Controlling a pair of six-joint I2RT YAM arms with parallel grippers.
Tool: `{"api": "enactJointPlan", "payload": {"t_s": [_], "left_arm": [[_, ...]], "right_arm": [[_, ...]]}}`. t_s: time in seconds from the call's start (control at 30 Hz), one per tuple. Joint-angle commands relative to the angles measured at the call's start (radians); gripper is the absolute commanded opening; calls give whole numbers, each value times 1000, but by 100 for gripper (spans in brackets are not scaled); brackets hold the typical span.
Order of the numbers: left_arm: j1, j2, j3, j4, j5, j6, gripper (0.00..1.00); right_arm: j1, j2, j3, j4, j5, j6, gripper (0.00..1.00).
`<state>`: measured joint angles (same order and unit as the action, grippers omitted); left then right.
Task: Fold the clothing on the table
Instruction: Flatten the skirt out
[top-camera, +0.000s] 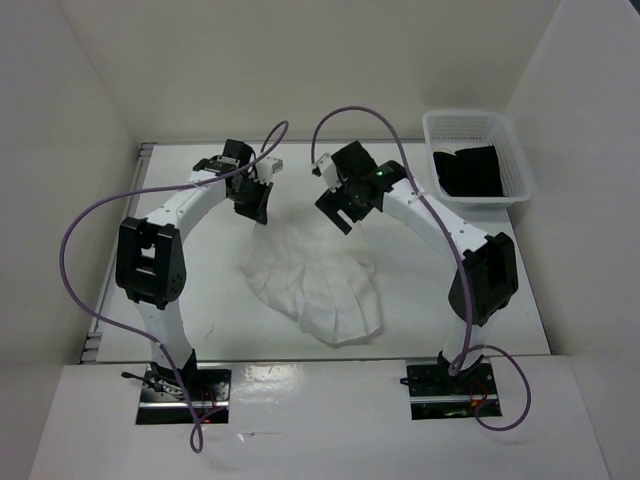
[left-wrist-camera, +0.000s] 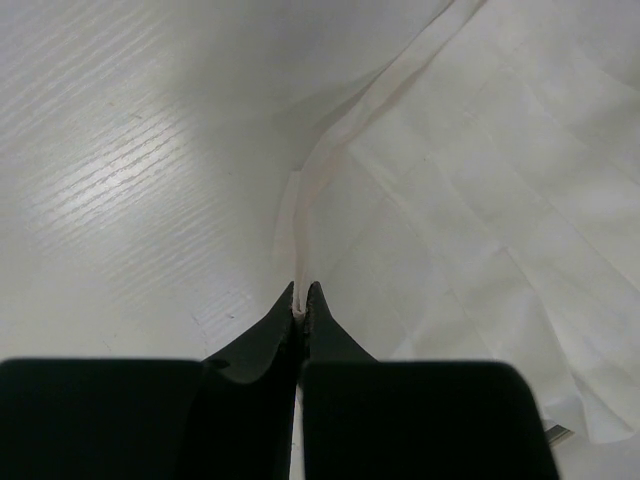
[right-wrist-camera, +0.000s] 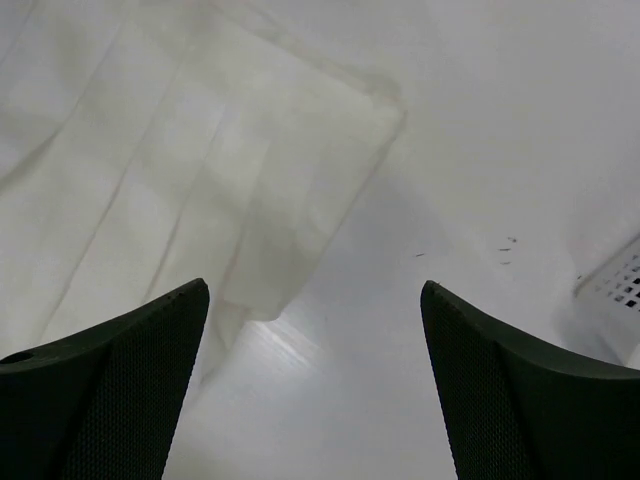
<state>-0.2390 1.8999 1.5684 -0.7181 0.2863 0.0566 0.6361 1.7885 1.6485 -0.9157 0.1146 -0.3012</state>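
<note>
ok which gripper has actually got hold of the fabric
The left gripper: its jaws are pinched shut on an edge strip of the clothing. The right gripper hangs wide open over a corner, holding nothing.

Thin pleated cloth clothing (top-camera: 320, 290), matte table (top-camera: 205, 300), plastic mesh basket (top-camera: 465, 118)

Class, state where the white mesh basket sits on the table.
In the top view the basket sits at the far right corner of the table, beyond the right gripper, holding a black cloth.
</note>
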Motion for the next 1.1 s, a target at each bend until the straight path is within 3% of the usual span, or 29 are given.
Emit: {"api": "enactJointPlan", "payload": {"t_s": [0.0,0.13,0.37,1.07], "left_arm": [[7,-42,-2,-7,34,34,2],[7,-53,-13,-7,34,43,2],[7,-53,-22,-17,25,52,4],[7,-53,-31,-17,16,52,4]], "right_arm": [[-91,-3,-48,158,-64,-45,90],[-188,90,-104,300,-153,-56,89],[-223,215,-27,324,-314,-56,87],[-286,377,54,370,-408,-84,82]]}}
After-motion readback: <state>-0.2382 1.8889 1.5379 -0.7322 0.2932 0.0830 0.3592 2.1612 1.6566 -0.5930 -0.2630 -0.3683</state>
